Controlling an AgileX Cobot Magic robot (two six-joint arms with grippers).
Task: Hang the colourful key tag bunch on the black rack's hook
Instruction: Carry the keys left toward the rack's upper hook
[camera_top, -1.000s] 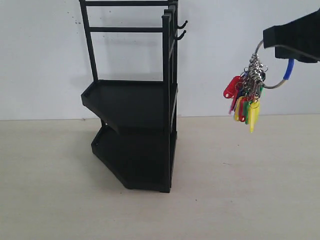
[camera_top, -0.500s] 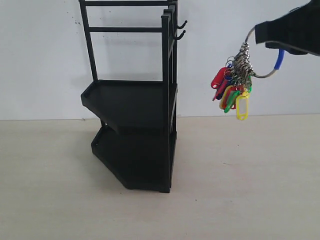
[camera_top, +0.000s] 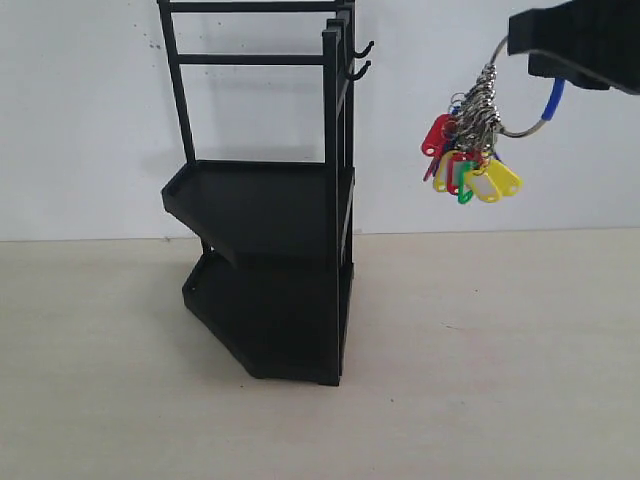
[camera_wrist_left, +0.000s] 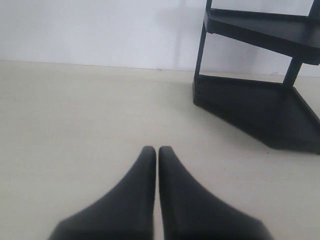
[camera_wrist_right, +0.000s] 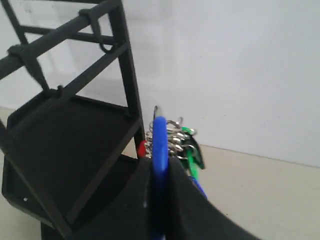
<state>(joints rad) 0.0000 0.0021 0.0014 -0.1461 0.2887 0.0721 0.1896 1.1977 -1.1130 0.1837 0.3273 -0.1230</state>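
Note:
The colourful key tag bunch (camera_top: 467, 150) hangs in the air at the upper right of the exterior view, tags swinging below its ring. My right gripper (camera_top: 522, 52) is shut on the ring's blue sleeve (camera_wrist_right: 159, 145), high and to the right of the black rack (camera_top: 280, 200). The hook (camera_top: 361, 71) juts from the rack's upright post, just under the upper hook (camera_top: 365, 48), well left of the bunch. In the right wrist view the rack (camera_wrist_right: 70, 150) stands close beyond the tags (camera_wrist_right: 182, 142). My left gripper (camera_wrist_left: 158, 150) is shut on nothing, low over the table; the rack's base (camera_wrist_left: 260, 115) lies beyond it.
A pale table (camera_top: 480, 360) carries the rack, with a white wall (camera_top: 90, 120) behind it. The rack's two angled trays project to the left of its posts in the exterior view.
My right gripper has risen and shifted left with the bunch, closing toward the rack's top. The tags swing beneath the ring. The left gripper was already shut and has not moved.

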